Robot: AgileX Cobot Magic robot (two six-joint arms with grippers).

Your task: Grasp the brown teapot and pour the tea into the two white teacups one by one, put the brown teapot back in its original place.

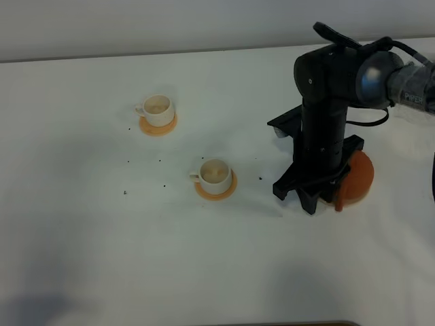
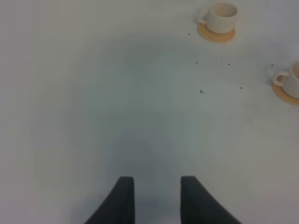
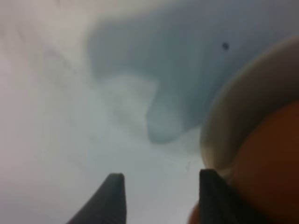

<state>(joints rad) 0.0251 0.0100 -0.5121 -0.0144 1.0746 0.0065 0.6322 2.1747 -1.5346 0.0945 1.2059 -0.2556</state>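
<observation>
Brown teapot (image 1: pixel 361 175), smooth rounded reddish clay, stands at the right of the white table (image 1: pixel 81 238) over the pale beige round coaster (image 3: pixel 229 126), half hidden behind the black arm. Right gripper (image 3: pixel 161 196) low beside it: tapered dark fingers partly open, bare table between them, one finger just beside the pot's wall. Left gripper (image 2: pixel 156 200) also parted above plain tabletop; the far cup (image 1: pixel 158 109) and near cup (image 1: pixel 216 175), glossy white with small handles, each sit on a flat orange disc, well apart from the pot.
</observation>
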